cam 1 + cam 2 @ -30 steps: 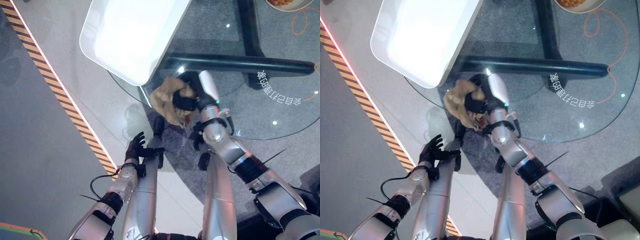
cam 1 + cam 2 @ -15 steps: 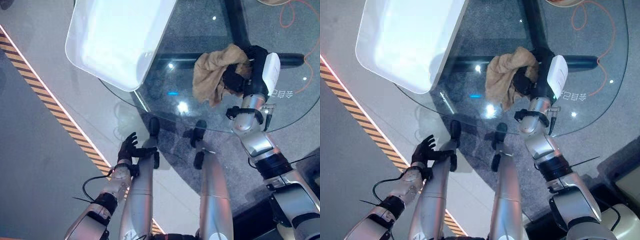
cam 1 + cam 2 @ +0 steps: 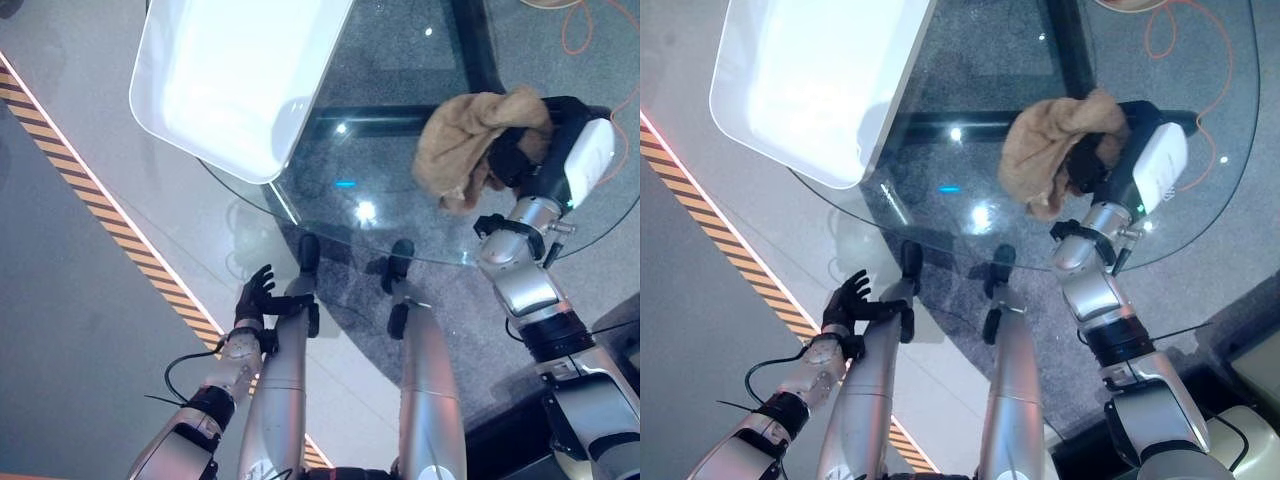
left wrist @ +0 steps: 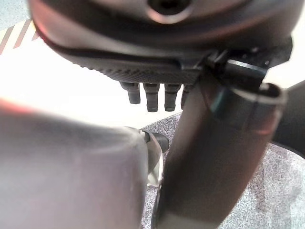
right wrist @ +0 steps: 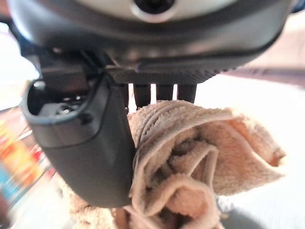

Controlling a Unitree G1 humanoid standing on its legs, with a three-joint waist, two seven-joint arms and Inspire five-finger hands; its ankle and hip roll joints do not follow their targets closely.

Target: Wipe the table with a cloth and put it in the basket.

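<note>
Right hand [image 3: 520,160] is clutching the tan cloth [image 3: 465,145] above the round glass table [image 3: 380,215], its dark fingers and thumb curling into the bunched towelling; the right wrist view is showing the thumb pressing folds of the cloth [image 5: 190,162] against the fingers above it. Relative to the white basket [image 3: 240,75], which is overhanging the table's edge on the robot's left side, the cloth is being held well apart, out toward the right above the glass. Part of it is trailing loose from the hand toward the basket side and appears to be hanging above the glass. Left hand [image 3: 262,296] is hanging low and off the table, on the near side of the basket, with its fingers spread and holding nothing. Judging by the deep wrinkles and the way it is draping, the cloth is looking soft, light and floppy, with no stiffness to keep any shape, so it will probably be swaying and folding over itself as it is carried above the glass. Taking hold at the thick bunched middle, where the hand is gripping it now, seems safest; a pinch at 1 loose corner would probably leave most of the fabric dangling and could catch on the basket's rim when it is being carried over.
</note>
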